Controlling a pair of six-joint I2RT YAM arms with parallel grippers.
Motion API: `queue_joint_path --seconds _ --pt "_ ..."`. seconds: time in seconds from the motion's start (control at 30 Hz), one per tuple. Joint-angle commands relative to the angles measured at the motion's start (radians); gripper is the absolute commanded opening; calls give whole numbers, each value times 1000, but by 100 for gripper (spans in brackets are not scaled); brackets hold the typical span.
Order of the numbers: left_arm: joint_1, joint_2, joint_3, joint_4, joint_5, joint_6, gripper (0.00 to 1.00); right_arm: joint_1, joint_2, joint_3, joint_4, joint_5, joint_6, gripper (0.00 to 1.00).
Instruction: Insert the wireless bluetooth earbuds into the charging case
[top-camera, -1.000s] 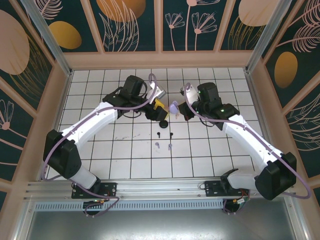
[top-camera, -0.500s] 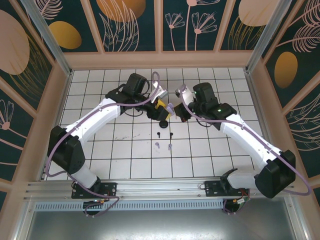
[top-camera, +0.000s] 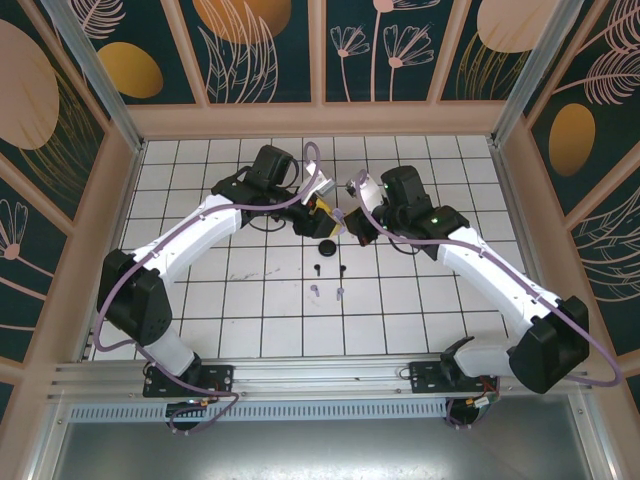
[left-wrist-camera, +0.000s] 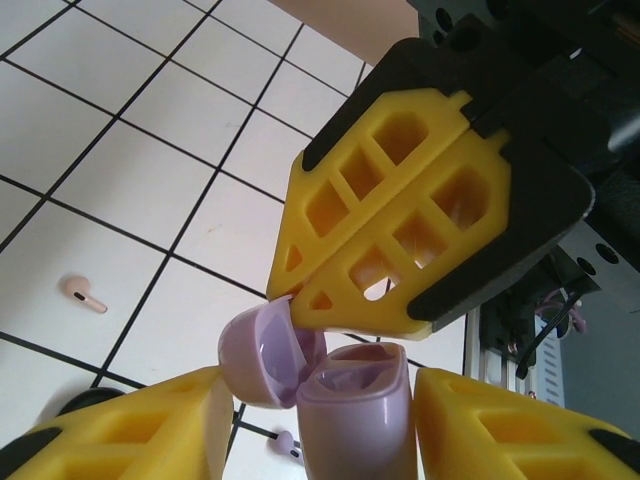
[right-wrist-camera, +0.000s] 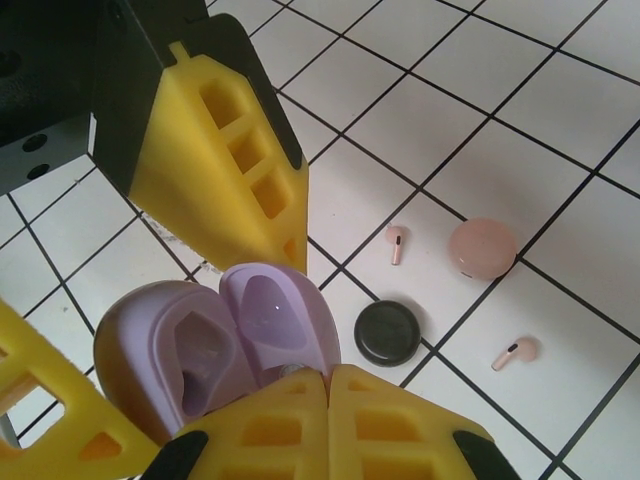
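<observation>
Two pink earbuds (right-wrist-camera: 397, 243), two black earbuds (top-camera: 317, 268), two purple earbuds (top-camera: 314, 291); three cases (right-wrist-camera: 388, 332).

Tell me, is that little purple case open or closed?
Open. The purple case has its lid hinged back, exposing the hollow inside.

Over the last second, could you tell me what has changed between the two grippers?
The right gripper, shut on the open light purple plastic charging case, moved left toward the left gripper, which was closing; the case now sits between the left gripper's yellow fingers. The round black case and the loose earbuds on the white tiles stayed put.
</observation>
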Motion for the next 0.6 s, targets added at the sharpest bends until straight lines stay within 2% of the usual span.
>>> queue_joint_path --seconds 0.0,0.13,0.33,0.57 --pt "-3 0 14 -29 61 37 48 6 10 43 2 19 -14 0" --pt "-3 5 18 -43 79 47 39 7 14 48 4 20 -12 0" --pt "-3 12 21 -54 93 53 36 6 18 53 9 16 -11 0" --pt "-3 17 20 -48 99 50 22 6 19 59 11 15 -6 0"
